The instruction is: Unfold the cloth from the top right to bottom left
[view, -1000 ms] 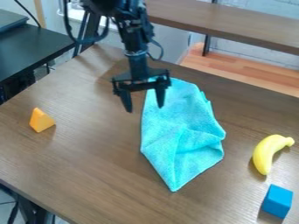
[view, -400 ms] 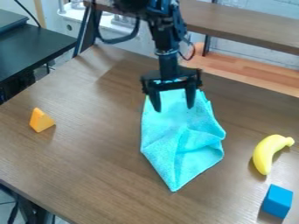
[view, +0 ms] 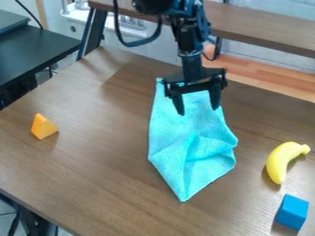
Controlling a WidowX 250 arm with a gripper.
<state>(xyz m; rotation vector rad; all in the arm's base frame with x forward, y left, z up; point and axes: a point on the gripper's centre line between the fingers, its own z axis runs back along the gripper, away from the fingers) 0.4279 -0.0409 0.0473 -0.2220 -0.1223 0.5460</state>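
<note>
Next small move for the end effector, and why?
I'd probably ease the end effector down toward the cloth's top right edge. It appears to hang open over the upper part, with one finger near that edge, and the cloth lies folded and creased, so unfolding likely starts there.

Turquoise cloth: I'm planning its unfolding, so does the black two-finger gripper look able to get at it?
Probably yes: the gripper hangs open over the cloth, with nothing visible between them.

The open end effector (view: 197, 110) hangs over the upper part of the turquoise cloth (view: 184, 131).
</note>
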